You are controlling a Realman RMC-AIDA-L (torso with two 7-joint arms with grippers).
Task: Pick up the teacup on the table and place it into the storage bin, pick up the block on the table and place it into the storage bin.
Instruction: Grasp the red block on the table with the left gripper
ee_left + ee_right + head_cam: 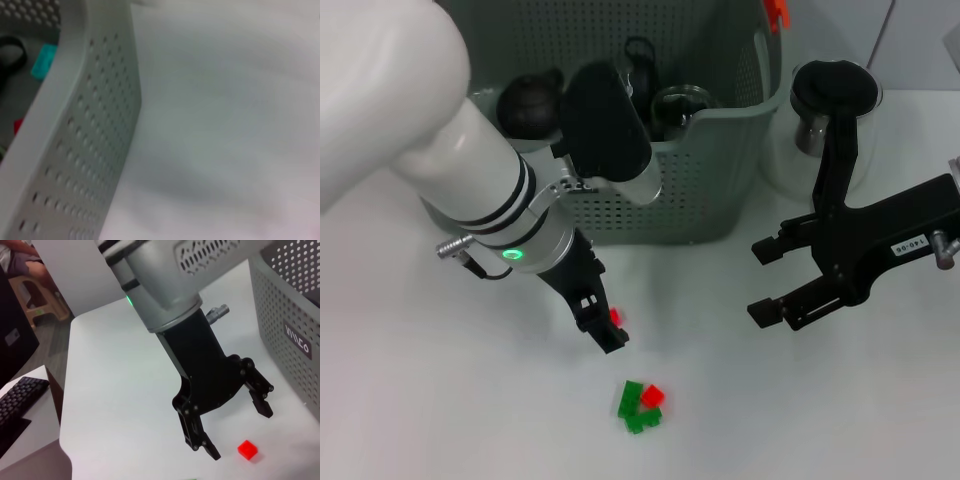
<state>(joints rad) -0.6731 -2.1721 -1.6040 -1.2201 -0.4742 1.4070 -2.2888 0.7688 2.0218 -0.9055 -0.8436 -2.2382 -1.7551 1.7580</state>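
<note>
Hovering over the white counter (420, 380), the left pincer (235, 432) spreads its fingers wide just above a small red block (247, 450) — beside the grey storage bin (710, 190). To the right, the right pincer (765, 282) waits open, empty — away from a green-and-red block cluster (640, 405).

A white bench (125, 370) stands by a white wall (70, 275); beyond, a wooden stool (37, 300) and a black keyboard (17, 400).
</note>
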